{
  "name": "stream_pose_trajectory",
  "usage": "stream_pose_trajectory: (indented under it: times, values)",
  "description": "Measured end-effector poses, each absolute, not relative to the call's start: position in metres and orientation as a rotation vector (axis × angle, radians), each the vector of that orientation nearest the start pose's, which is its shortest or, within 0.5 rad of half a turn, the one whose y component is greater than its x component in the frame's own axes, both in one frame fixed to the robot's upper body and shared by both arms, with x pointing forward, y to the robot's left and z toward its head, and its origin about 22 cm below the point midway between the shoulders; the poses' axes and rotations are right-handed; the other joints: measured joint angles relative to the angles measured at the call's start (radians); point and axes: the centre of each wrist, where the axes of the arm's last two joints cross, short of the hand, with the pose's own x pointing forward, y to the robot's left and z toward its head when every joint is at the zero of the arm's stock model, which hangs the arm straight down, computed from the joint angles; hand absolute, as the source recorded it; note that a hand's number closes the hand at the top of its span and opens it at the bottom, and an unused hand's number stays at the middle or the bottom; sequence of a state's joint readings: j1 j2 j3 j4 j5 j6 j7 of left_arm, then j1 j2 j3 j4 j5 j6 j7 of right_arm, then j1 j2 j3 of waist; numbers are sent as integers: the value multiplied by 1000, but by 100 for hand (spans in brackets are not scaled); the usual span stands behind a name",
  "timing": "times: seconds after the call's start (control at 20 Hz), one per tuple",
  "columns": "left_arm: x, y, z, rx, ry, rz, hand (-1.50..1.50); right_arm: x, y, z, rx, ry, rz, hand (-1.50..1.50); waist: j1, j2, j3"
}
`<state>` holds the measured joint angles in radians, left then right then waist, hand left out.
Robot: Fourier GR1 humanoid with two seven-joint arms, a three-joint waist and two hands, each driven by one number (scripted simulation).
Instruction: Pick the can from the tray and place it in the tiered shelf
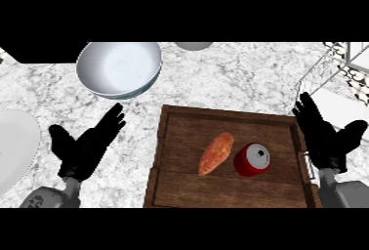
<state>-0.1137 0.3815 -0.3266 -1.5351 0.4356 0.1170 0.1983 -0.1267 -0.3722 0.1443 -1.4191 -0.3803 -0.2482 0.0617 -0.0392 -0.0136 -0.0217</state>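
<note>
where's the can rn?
Head view: the red can stands in the wooden tray, right of centre, just right of the sweet potato and near the open right hand.

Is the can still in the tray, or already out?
In the tray: the red can sits on the wooden tray boards beside the sweet potato, neither hand touching it.

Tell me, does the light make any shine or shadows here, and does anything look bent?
Head view: the white bowl has a soft sheen inside; the can shows a pale glint on its lid; the wooden tray looks evenly lit, with only faint shadow beside the sweet potato; the tray's sides splay toward the bottom, a steep-angle effect.
</note>
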Motion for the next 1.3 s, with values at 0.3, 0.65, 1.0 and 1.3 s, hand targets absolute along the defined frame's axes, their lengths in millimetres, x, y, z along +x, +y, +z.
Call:
stream_pose_trajectory:
  times: [0.3, 0.65, 1.0, 1.3]
  values:
    - [272, 237, 33, 0, -1474, -224, 0, 287, -298, 74, -47, -1547, 65, -150, 24, 7, 16]
    - [274, 240, 35, 76, -1540, -241, 0, 278, -324, 62, -393, -1545, -5, -150, 17, 10, 19]
    - [274, 230, 24, 115, -1571, -246, 0, 245, -324, 30, -458, -1713, -201, -150, 25, 11, 21]
    - [274, 224, 19, 113, -1571, -250, 0, 233, -338, 60, -320, -1703, 41, -150, 30, 11, 21]
